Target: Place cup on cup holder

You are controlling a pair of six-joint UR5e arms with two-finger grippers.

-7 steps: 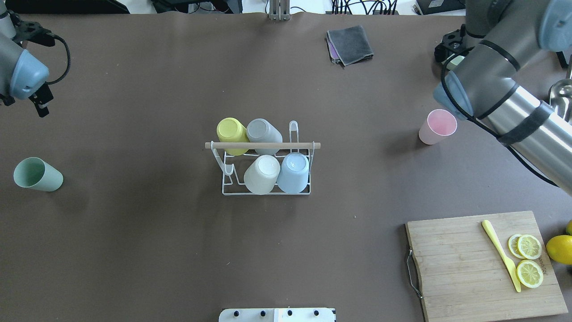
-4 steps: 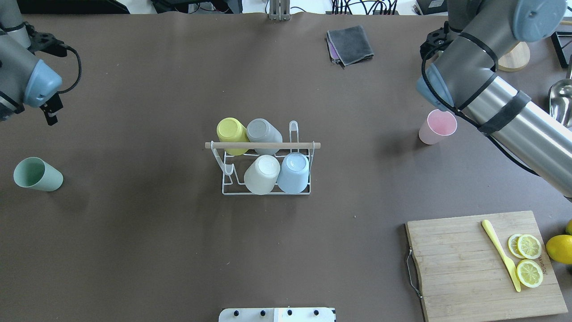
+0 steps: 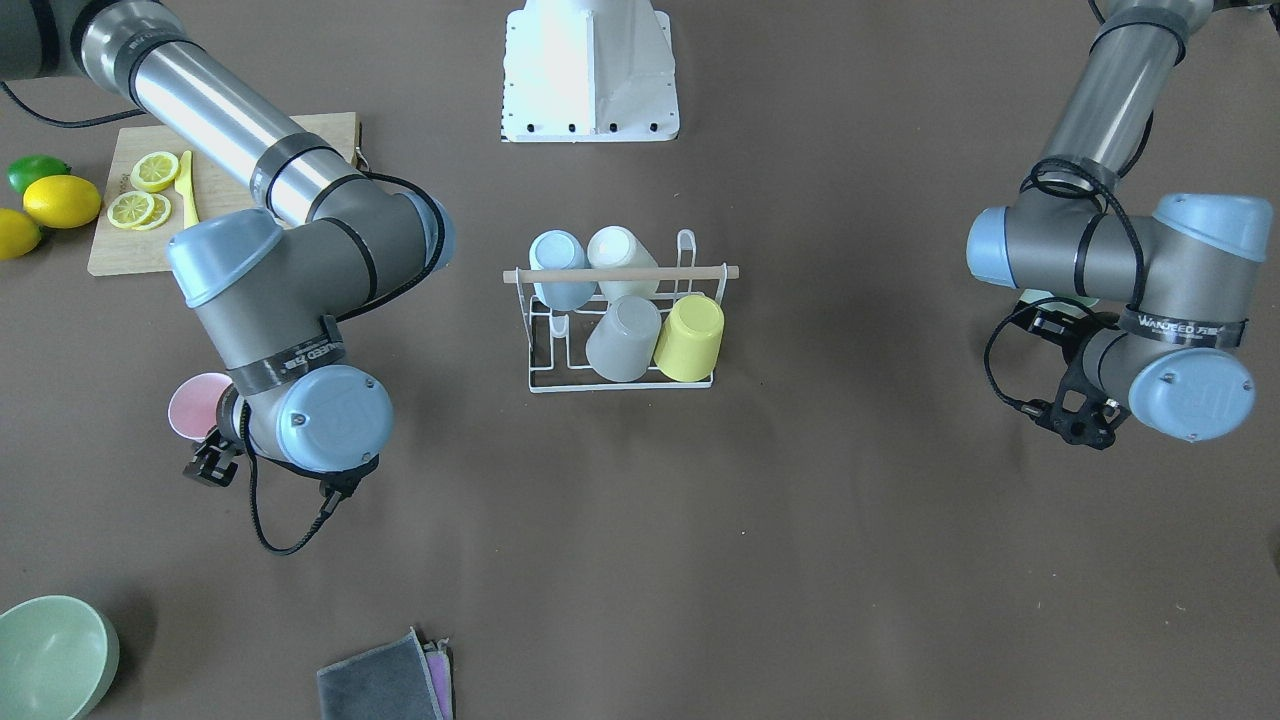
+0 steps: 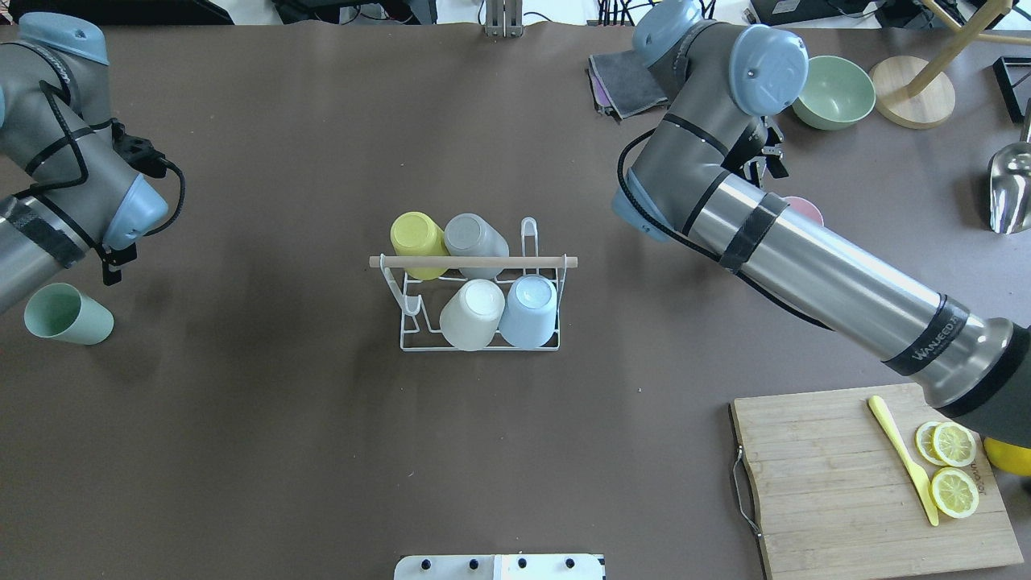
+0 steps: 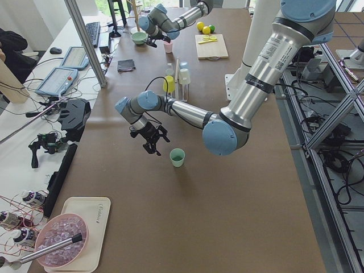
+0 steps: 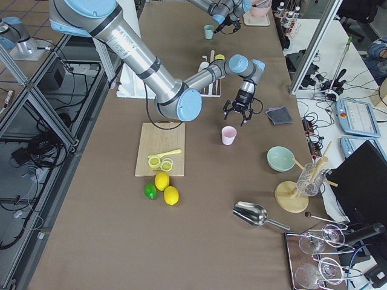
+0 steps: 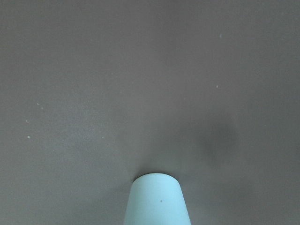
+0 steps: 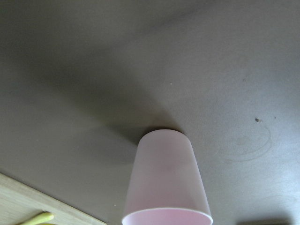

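The white wire cup holder (image 4: 411,334) with its wooden rod stands mid-table and carries yellow, grey, cream and blue cups upside down. A green cup (image 4: 68,316) stands upright at the left. My left gripper (image 4: 110,264) hangs just beyond it, fingers spread in the exterior left view (image 5: 151,139). The cup's base shows in the left wrist view (image 7: 157,199). A pink cup (image 4: 805,207) stands at the right, mostly hidden by my right arm. My right gripper (image 4: 765,157) hovers beside it, open (image 6: 236,113). The pink cup shows at the bottom of the right wrist view (image 8: 166,187).
A wooden cutting board (image 4: 830,483) with lemon slices and a yellow knife lies at the front right. A green bowl (image 4: 834,90), a wooden stand (image 4: 914,101), a metal scoop (image 4: 1011,185) and a folded grey cloth (image 4: 620,80) sit at the back right.
Both arms have swung inward. The left gripper moved down toward the green cup. The right arm moved left over the pink cup and now covers most of it.
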